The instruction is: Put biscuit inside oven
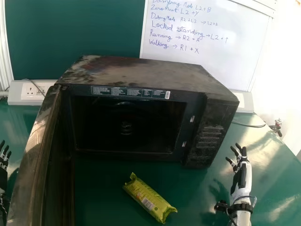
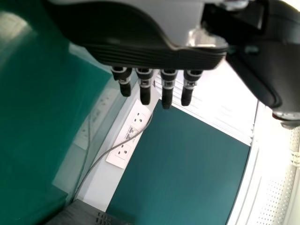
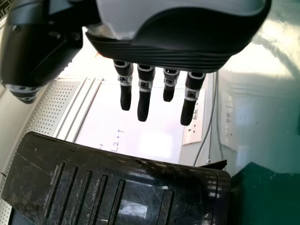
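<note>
- We see the biscuit packet [image 1: 149, 198], a plump, crinkly yellow-green wrapper, lying before the oven [image 1: 141, 74], well in from the tabletop's [image 1: 193, 197] far edge.
- The oven is boxy, black and smudged (shiny, though scuffed), its flat door [image 1: 32, 165] swung open.
- Our right hand [image 1: 242, 173], toward the tabletop's right edge, has relaxed, parted fingers, holding nothing.
- Our left hand [image 1: 3, 167], outside the door, is likewise loosely open and unladen.

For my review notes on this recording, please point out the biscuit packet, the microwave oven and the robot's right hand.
Biscuit packet [image 1: 149, 197]: head view, middle of its wrapper.
Microwave oven [image 1: 141, 73]: head view, its top.
Right hand [image 1: 242, 173]: head view, back of the hand.
</note>
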Tool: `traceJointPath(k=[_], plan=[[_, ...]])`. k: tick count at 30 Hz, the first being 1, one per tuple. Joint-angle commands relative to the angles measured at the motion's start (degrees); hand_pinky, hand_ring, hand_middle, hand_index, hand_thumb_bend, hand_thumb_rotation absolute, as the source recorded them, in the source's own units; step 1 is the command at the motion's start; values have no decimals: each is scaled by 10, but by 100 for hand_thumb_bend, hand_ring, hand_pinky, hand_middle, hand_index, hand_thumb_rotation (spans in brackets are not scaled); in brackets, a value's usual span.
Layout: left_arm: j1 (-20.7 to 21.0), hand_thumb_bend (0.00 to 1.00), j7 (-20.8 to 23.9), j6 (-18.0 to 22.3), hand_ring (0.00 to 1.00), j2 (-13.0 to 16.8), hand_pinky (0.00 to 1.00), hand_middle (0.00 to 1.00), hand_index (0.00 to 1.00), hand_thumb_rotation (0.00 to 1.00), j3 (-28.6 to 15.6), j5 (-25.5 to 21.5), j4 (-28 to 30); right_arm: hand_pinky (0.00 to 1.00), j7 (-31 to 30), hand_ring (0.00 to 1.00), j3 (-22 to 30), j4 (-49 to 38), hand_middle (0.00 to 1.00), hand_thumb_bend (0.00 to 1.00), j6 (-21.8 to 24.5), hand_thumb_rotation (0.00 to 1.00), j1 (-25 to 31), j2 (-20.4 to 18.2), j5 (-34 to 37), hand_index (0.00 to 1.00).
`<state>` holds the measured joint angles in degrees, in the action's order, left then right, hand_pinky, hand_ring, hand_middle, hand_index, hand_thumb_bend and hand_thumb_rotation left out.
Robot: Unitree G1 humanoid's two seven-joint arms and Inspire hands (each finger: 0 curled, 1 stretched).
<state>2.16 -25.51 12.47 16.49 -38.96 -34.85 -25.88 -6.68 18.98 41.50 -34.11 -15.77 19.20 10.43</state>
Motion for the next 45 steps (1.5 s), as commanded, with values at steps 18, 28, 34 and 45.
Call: traceJointPath(k=[18,28,34,45], plan=[[-13,18,-4,2,94,-21,100,96,100,0,8,0,-21,78,3,84,-2,12,85,96,-5,97,26,-13,-6,90],[-17,18,4,3,95,-23,100,96,100,0,10,4,-14,77,-36,83,-4,-71,84,97,-15,94,55,-8,10,90],[-16,17,2,2,94,-22,100,96,100,0,9,1,-17,75,-57,82,-16,-169,83,98,-2,94,96,2,1,91],[-18,18,9,6,95,-25,100,96,100,0,14,7,-12,71,-56,78,-34,-302,80,100,44,94,138,23,-63,87]])
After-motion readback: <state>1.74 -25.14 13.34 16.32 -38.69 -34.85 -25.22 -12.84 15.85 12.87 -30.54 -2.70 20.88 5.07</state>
